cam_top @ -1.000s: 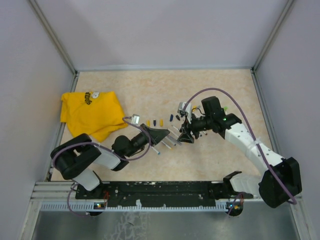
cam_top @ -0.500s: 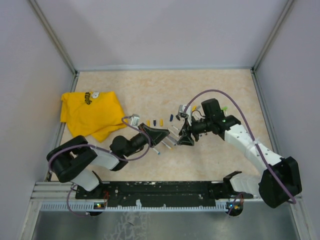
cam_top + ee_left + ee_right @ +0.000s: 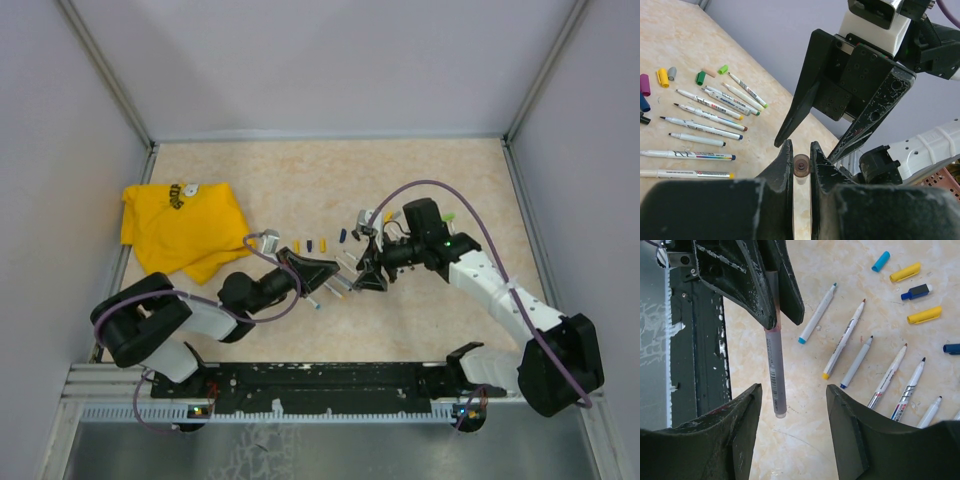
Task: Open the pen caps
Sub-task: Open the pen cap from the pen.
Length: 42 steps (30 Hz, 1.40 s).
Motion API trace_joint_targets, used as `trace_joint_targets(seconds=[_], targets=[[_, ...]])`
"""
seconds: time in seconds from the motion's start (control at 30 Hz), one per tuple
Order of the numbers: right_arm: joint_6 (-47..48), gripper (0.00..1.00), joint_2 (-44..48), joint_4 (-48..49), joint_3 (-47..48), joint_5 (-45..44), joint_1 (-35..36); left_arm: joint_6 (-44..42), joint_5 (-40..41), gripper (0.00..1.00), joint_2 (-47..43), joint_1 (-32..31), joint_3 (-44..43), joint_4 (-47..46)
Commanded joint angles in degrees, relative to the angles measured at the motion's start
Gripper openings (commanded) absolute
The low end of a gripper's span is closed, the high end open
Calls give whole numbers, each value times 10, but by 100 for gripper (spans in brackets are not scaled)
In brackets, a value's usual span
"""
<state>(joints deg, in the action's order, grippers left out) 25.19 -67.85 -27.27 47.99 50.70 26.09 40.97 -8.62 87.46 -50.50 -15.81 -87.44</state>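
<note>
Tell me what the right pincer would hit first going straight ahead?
Probably the grey pen held by the left pincer. Its free end points into the open right pincer, though depth is hard to judge.

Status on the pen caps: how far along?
Done: many uncapped pens lie on the table, with loose pen caps beside them. In hand: the left end effector is shut on one grey pen; the right end effector is open around its barrel, not gripping. Remaining: pull this one apart; I see no other capped pen.
</note>
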Motion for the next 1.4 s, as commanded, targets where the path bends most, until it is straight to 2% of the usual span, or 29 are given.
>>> trace_joint_targets(seconds=[0.0, 0.43, 0.57, 0.67, 0.77, 0.93, 1.17, 1.37], targets=[[-12, 55, 18, 38, -1, 11, 0, -11, -17, 0, -12, -2, 1, -82], [-35, 54, -4, 71, -17, 43, 22, -1, -36, 0, 7, -2, -26, -78], [-33, 51, -14, 80, -20, 33, 36, 3, -39, 0, 10, -2, -26, -87], [-25, 44, -20, 83, -23, 27, 50, 5, -39, 0, 11, -2, -25, -93], [-13, 33, -27, 75, -21, 27, 60, 8, -35, 0, 10, -2, -23, -101], [5, 0, -28, 54, -12, 43, 61, 1, -15, 0, -5, 5, -9, -110], [8, 0, -36, 41, -6, 45, 61, 25, -19, 0, -36, 57, 14, -129], [13, 0, -40, 35, -5, 27, 61, 46, -35, 0, -93, 122, 36, -107]])
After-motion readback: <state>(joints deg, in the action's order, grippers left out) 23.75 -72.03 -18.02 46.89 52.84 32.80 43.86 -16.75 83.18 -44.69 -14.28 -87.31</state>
